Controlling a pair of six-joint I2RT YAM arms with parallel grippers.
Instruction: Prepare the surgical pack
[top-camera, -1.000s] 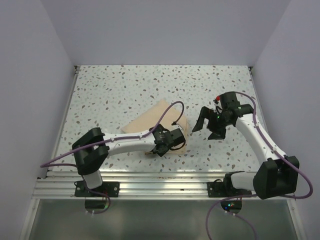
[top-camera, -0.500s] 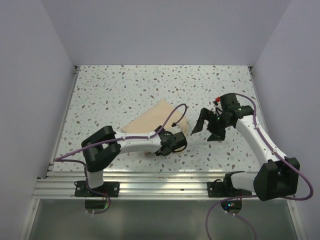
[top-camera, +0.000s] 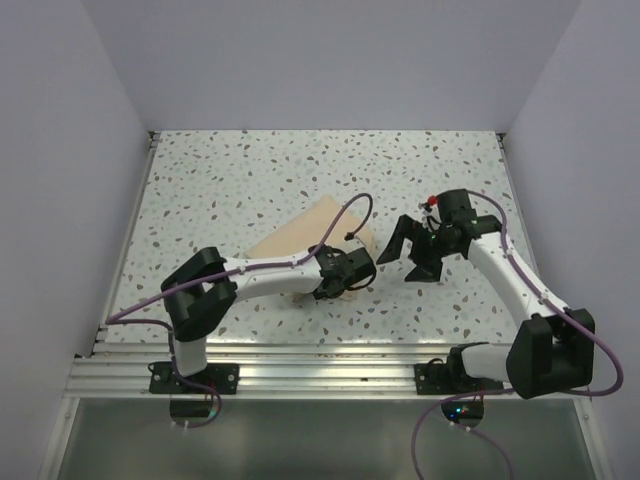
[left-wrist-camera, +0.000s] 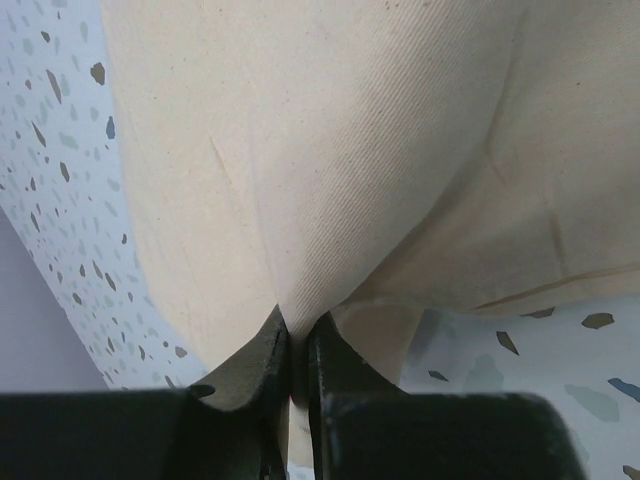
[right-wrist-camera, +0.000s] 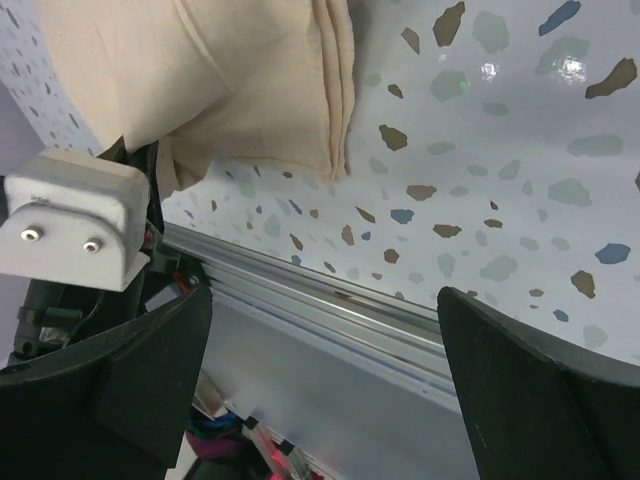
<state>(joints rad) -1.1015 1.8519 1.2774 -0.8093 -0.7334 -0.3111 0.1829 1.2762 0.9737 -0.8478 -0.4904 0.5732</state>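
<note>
From my station the speckled white worktop (top-camera: 250, 180) fills most of the overhead view. The tan wrap (top-camera: 298, 235) lies folded on it near the middle, closer to the near edge than the far one. I cannot see what, if anything, is inside the folds. My left arm (top-camera: 265, 272) reaches low and to the right across the near part of the worktop, ending at the wrap's near right corner. My right arm (top-camera: 505, 280) bends in from the right. The right gripper (top-camera: 408, 256) hangs just right of the wrap with its fingers spread wide and nothing between them. The left gripper (left-wrist-camera: 297, 335) is pressed together on a raised ridge of the tan cloth
</note>
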